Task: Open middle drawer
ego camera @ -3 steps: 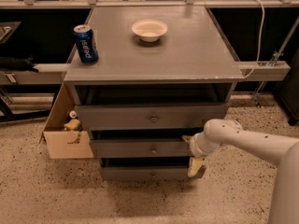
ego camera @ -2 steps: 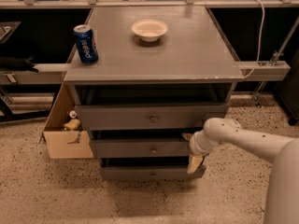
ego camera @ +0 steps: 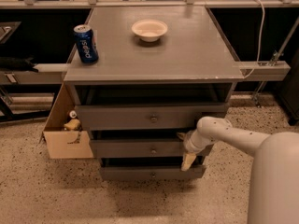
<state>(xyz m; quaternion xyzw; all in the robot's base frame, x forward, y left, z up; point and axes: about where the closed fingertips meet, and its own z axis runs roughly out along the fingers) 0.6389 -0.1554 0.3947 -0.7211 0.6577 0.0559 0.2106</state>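
Note:
The grey cabinet (ego camera: pixel 154 55) has three drawers stacked in its front. The middle drawer (ego camera: pixel 135 148) has a mid-height flat front and a small round knob (ego camera: pixel 153 150) at its centre. It stands only slightly out from the cabinet, like the drawers above and below it. My gripper (ego camera: pixel 187 154) hangs from the white arm (ego camera: pixel 233 136) that comes in from the right. It is at the right end of the middle drawer's front, well to the right of the knob. It holds nothing that I can see.
A blue Pepsi can (ego camera: pixel 86 43) and a white bowl (ego camera: pixel 149 30) stand on the cabinet top. The top drawer (ego camera: pixel 140 118) and the slim bottom drawer (ego camera: pixel 140 173) each have a knob. An open cardboard box (ego camera: pixel 65 136) sits on the floor at the left. A rail and a cable (ego camera: pixel 259 27) run behind.
My gripper has shifted slightly to the left along the middle drawer's right end. The drawers have not visibly moved.

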